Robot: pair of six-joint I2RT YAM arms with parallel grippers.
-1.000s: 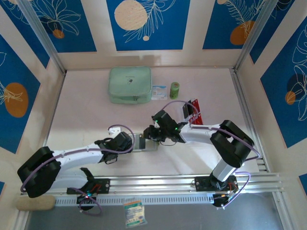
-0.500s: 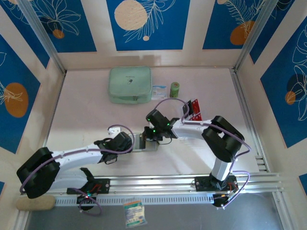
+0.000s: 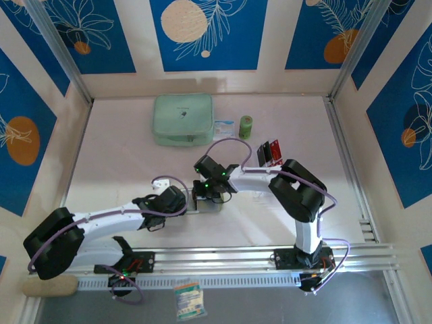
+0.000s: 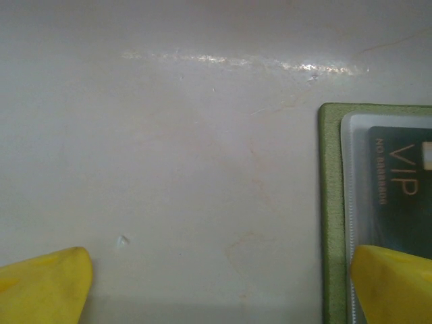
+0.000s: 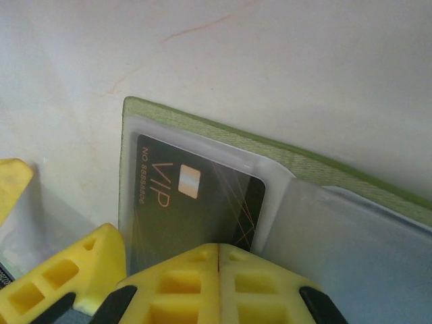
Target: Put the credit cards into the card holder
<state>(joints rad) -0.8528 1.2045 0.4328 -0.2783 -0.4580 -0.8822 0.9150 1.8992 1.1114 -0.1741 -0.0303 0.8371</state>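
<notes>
The card holder [image 5: 202, 125] lies open in the middle of the surface [image 4: 169, 169], between the arms. A dark card [image 5: 196, 209] in its clear sleeve reads "VIP" and "NO 8888…". The right fingers [image 5: 182, 283], pressed together, butt against the card's end, likely to nudge it home. The left fingers [image 4: 391, 283] stand wide apart, one on the holder's edge, seemingly pinning it. More cards [image 3: 271, 152] wait farther back on the right.

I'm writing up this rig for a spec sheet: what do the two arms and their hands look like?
The left arm and right arm have white links between bulky black joints. Looping purple cables run along them, and small green lights glow near the right wrist. The fingers are bright yellow plastic with cut-out ribbing.
</notes>
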